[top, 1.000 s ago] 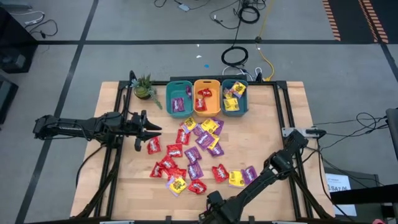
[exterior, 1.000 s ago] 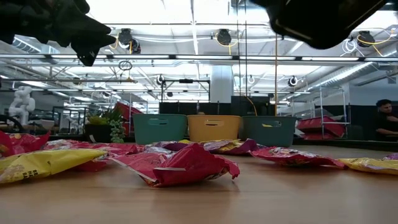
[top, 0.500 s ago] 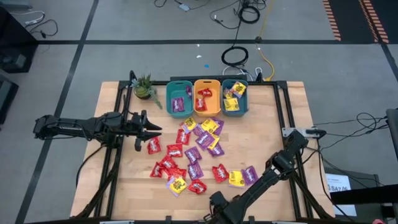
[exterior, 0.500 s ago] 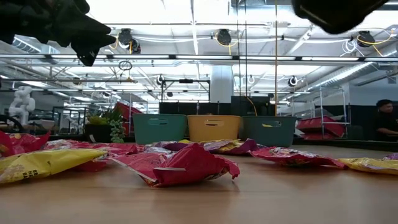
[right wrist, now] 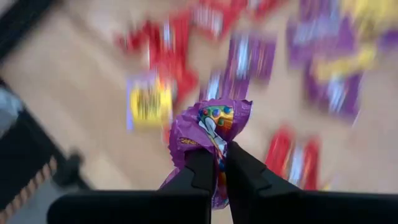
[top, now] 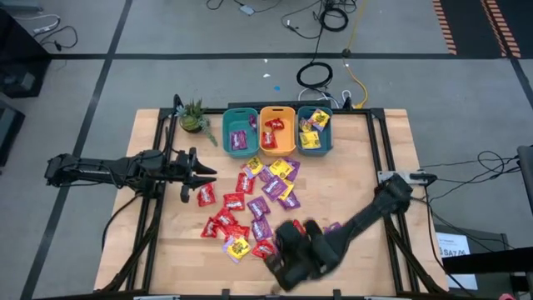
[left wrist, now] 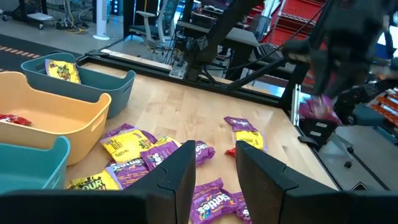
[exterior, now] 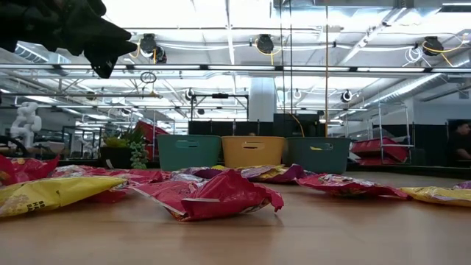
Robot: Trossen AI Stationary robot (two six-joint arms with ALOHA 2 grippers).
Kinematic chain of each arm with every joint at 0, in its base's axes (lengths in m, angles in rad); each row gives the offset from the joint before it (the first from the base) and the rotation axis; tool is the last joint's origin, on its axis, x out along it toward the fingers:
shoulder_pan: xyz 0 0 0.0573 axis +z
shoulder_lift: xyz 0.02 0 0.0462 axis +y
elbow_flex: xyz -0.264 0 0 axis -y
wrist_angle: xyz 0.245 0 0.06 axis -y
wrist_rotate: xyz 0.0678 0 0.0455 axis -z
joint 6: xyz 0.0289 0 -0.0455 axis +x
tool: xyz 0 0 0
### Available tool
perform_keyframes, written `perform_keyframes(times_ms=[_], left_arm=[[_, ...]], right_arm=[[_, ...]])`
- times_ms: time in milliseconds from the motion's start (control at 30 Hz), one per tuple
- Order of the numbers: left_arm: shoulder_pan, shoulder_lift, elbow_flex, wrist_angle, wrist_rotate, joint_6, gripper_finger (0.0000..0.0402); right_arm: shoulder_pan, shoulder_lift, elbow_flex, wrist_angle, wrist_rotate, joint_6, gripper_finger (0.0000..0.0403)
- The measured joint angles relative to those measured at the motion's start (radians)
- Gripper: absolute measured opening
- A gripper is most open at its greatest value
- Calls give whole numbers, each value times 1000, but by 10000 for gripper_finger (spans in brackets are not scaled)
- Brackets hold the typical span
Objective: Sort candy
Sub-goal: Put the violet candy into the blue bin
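A robotics lab: beyond my pincer [left wrist: 211,177] stand metal racks [exterior: 397,121], ceiling lights [exterior: 265,43] and floor cables [top: 321,75].

The candy packets [top: 265,188] are gleaming like glossy, crinkled foil. The table [top: 358,175] is showing pale, smooth wood with visible grain. The bins [top: 276,129] are looking like matt moulded plastic, upper centre.

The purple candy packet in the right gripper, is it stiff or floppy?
Probably floppy: the purple packet looks crumpled where the right gripper pinches it. Likely light too, since thin fingers hold it by one edge. Its shiny wrapper might be slippery, so it could slide out.
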Motion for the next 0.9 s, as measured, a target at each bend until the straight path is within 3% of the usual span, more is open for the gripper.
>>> perform_keyframes(times_ms=[233, 500, 567, 733, 900], left_arm=[[0, 0, 0, 0, 0, 0, 123], [0, 0, 0, 0, 0, 0, 123], [0, 0, 0, 0, 0, 0, 123], [0, 0, 0, 0, 0, 0, 123], [0, 0, 0, -9, 0, 0, 123]], right_arm=[[-232, -44, -2, 145, 43, -397, 12], [-542, -33, -2, 454, 28, -774, 12], [-616, -34, -1, 533, -20, -850, 12], [-778, -16, -1, 700, -233, -911, 12], [-861, 43, 0, 740, -254, -910, 18]])
